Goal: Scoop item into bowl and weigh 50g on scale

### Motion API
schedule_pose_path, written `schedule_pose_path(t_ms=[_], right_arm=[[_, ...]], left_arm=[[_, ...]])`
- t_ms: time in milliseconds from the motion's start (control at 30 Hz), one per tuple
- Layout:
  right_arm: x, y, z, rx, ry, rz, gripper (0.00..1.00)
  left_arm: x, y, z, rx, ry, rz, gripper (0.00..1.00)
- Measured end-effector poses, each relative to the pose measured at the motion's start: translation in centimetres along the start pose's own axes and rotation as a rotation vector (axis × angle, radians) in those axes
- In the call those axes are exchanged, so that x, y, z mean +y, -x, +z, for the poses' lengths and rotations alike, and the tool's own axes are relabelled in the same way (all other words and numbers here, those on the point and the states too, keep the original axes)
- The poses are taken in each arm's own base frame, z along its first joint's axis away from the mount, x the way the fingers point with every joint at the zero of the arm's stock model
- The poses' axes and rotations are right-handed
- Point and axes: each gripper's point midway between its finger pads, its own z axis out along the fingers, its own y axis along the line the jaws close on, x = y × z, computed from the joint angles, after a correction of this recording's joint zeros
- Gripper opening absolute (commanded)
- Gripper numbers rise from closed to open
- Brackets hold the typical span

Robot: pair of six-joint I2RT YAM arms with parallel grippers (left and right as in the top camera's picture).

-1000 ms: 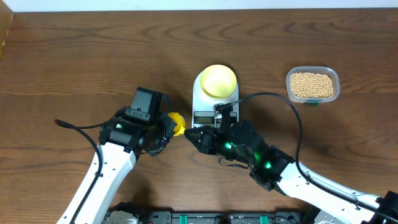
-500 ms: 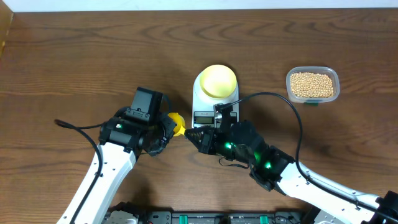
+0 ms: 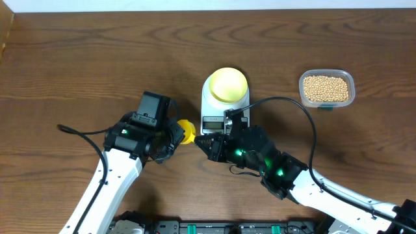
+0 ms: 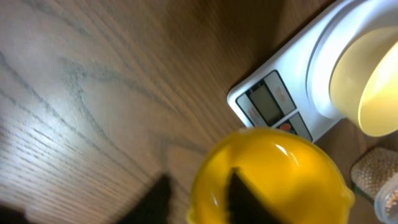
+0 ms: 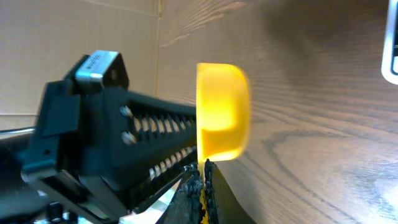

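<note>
The left gripper (image 3: 177,132) is opening to let go of the yellow scoop's cup, one finger inside and one outside, the scoop held above the counter (image 3: 78,58) with the cup facing right; the right gripper (image 3: 201,141) is pointing left at it, its tip just beside and under the cup, jaws shut on the scoop's thin handle; the bowl (image 3: 227,83) is sitting empty on the scale (image 3: 215,121) just behind both; the beans (image 3: 326,88) are lying in the clear tub (image 3: 327,71) well off to the right, so the right arm is looking nearer to them, and the scoop is passing rightward.
</note>
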Motion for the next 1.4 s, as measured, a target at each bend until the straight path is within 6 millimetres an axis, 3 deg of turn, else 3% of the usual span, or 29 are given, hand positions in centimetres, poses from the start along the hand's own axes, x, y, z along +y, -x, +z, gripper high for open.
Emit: schedule_pose_path(t_ms=[167, 233, 333, 433, 500, 667, 700, 733, 767, 867, 967, 1200, 1400], right_arm=[[-1.2, -0.4, 0.0, 0.017, -0.048, -0.09, 0.01], [-2.5, -0.6, -0.2, 0.037, -0.1, -0.108, 0.01], [-5.0, -0.4, -1.4, 0.058, -0.201, -0.121, 0.01], [-6.0, 0.1, -4.3, 0.06, -0.275, -0.136, 0.01], [-5.0, 1.4, -7.3, 0.011, -0.274, -0.158, 0.01], [-5.4, 2.7, -15.3, -0.113, -0.338, -0.128, 0.01], [-4.9, 3.0, -17.6, -0.179, -0.326, -0.131, 0.01], [-4.7, 2.8, -18.9, -0.208, -0.32, -0.135, 0.01], [-5.1, 2.4, -21.0, -0.264, -0.338, -0.135, 0.01], [-5.3, 2.2, -24.3, -0.393, -0.354, -0.162, 0.01], [-5.6, 2.7, -25.9, -0.481, -0.374, -0.174, 0.01], [-6.0, 3.6, -26.9, -0.553, -0.415, -0.176, 0.01], [-6.5, 4.4, -27.7, -0.607, -0.457, -0.174, 0.01]], left_arm=[[-0.1, 0.1, 0.0, -0.003, -0.004, 0.01, 0.69], [0.0, 0.4, 0.0, -0.008, -0.005, 0.017, 0.75], [0.4, 1.4, -0.2, -0.023, -0.004, 0.048, 0.76], [0.6, 1.9, -0.7, -0.037, -0.014, 0.061, 0.76], [0.4, 2.0, -1.5, -0.054, -0.04, 0.074, 0.76], [0.3, 2.0, -2.0, -0.064, -0.057, 0.095, 0.76], [0.3, 2.0, -2.0, -0.064, -0.058, 0.098, 0.56], [0.3, 2.0, -2.0, -0.063, -0.057, 0.098, 0.19], [0.3, 2.0, -2.0, -0.063, -0.057, 0.101, 0.07], [-0.2, 1.8, -2.0, -0.049, -0.082, 0.103, 0.07], [-1.7, 1.8, -2.1, -0.058, -0.141, 0.129, 0.07], [-6.4, -1.1, -1.1, -0.029, -0.259, 0.272, 0.07], [-8.6, -4.2, 3.1, 0.04, -0.238, 0.37, 0.07]])
